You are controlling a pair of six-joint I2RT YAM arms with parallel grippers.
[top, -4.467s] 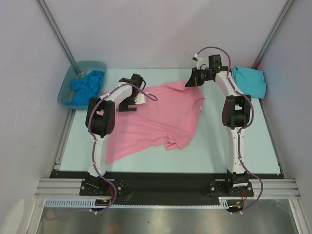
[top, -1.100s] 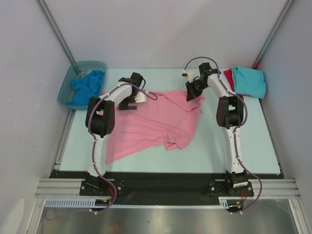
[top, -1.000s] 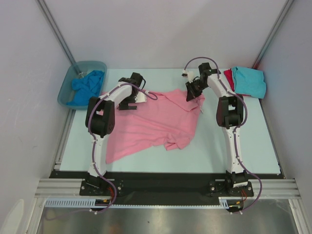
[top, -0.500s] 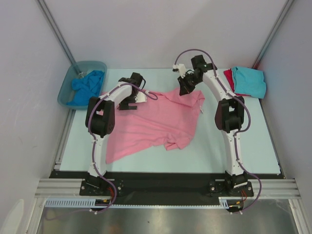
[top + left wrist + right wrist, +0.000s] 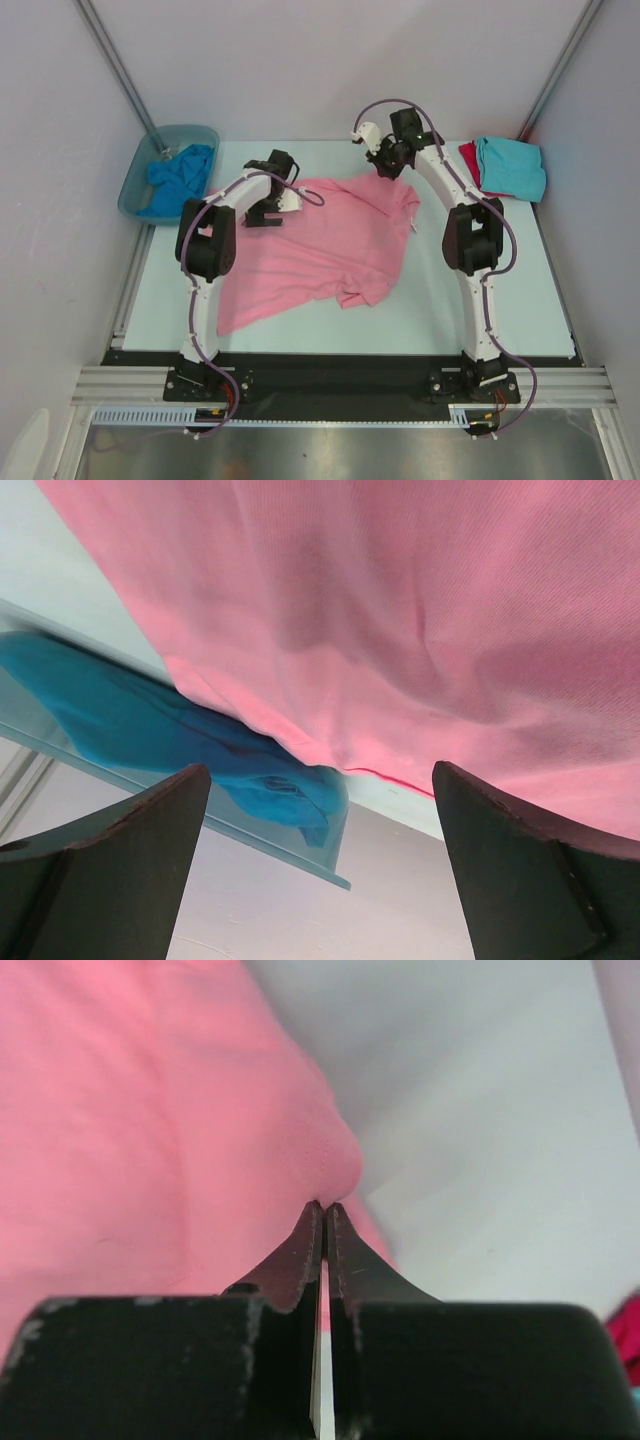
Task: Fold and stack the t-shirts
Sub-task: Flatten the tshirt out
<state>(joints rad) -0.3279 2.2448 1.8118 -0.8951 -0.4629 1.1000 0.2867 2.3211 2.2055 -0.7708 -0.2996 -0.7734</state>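
Pink tee (image 5: 320, 245): lay spread and rumpled across middle of table (image 5: 480, 310), far edge drawn up to a small peak at right gripper (image 5: 386, 168). From right wrist, saw fingers (image 5: 300, 1260) pressed together, with a little fold of pink cloth pinched at the tips.

Left gripper (image 5: 262, 214): hung low over far left part of pink tee, fingers (image 5: 110, 860) wide apart and nothing between them. Could not tell whether touching the cloth. From left wrist, saw pink cloth just past the tips, and beyond its edge the tub wall.

Blue tee (image 5: 178, 178): lay heaped in tub (image 5: 135, 175) at far left, near the pink sleeve.

Turquoise tee (image 5: 512, 168): lay folded at far right, on top of red tee (image 5: 468, 158), showing only its left edge. Both sat apart from pink tee, right of the right arm.
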